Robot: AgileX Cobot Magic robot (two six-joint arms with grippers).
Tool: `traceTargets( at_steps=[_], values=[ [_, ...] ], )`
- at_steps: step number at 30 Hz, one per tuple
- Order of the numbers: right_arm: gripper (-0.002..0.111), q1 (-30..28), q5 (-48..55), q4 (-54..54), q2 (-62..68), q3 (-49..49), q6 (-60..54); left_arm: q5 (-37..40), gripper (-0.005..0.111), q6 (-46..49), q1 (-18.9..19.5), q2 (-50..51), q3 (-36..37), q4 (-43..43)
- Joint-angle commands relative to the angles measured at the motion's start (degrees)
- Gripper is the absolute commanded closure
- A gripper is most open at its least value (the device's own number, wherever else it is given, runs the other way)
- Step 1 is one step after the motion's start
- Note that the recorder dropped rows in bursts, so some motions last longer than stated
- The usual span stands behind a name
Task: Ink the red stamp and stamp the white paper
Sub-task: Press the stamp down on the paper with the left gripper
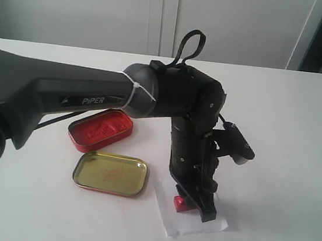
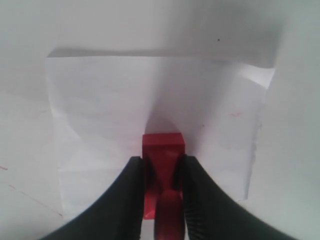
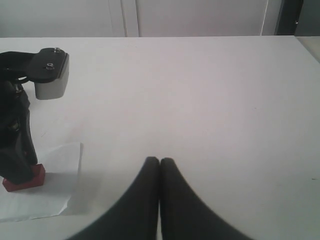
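The red stamp (image 1: 181, 203) (image 2: 162, 150) (image 3: 25, 180) rests base-down on the white paper (image 1: 192, 223) (image 2: 100, 110) (image 3: 55, 175). My left gripper (image 1: 195, 204) (image 2: 161, 165) points straight down over the sheet and is shut on the stamp, its two black fingers pressed against the stamp's sides. The paper lies on the table to the right of the tins and shows faint creases. My right gripper (image 3: 159, 161) is shut on nothing and hovers over bare table, well to the right of the paper; the exterior view does not show it.
An oval red tin (image 1: 101, 129) with a red ink pad lies left of the left arm. In front of it sits an open gold tin (image 1: 110, 173). White cabinet doors (image 1: 162, 15) stand behind the white table (image 1: 287, 142).
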Motion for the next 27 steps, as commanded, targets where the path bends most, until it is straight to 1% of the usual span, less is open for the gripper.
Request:
traceTargets(
  at_steps=[1,7,27],
  values=[
    [0.108,-0.3,-0.8,0.1,-0.3,0.3,-0.1,1.1,0.107,0.7,-0.6,3.7,1.8,-1.0],
    [0.108,-0.3,-0.8,0.1,-0.3,0.3,-0.1,1.2,0.107,0.7,-0.7,3.7,1.8,-3.4],
    [0.108,-0.3,-0.8,0.1,-0.3,0.3,-0.1,1.6,0.107,1.7,-0.7,1.6,1.8,-2.7]
  ],
)
